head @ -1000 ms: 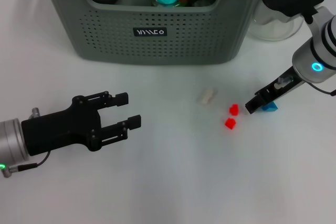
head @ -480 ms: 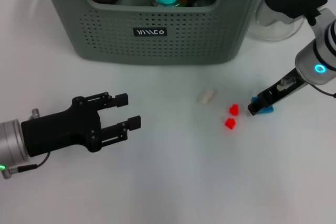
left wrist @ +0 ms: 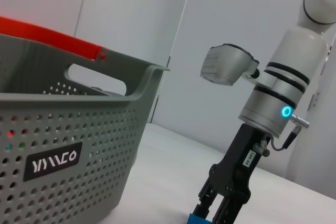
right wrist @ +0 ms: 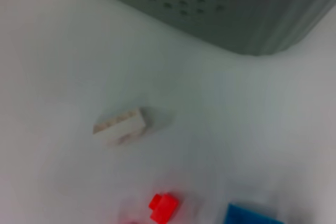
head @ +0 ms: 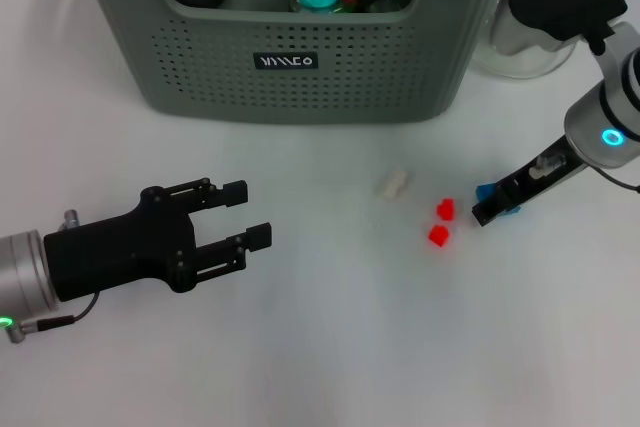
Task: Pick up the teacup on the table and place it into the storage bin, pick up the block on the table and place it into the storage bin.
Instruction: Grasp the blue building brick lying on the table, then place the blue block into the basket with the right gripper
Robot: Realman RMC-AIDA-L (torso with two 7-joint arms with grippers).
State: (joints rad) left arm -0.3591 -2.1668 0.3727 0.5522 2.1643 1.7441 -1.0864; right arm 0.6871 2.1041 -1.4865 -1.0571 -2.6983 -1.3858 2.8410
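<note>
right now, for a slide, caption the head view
Right gripper down at the blue block beside two red blocks, left gripper open over the table, storage bin behind.

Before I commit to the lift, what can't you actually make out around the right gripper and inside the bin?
- Small blue block: mostly covered by the right gripper in the head view, cut off by the edge in both wrist views; grasp unconfirmed.
- Grey-green perforated storage bin: its far side is cut off by the head view's top edge.
- Clear glass pitcher: largely behind the right arm.
- Left gripper: open, idle.
</note>
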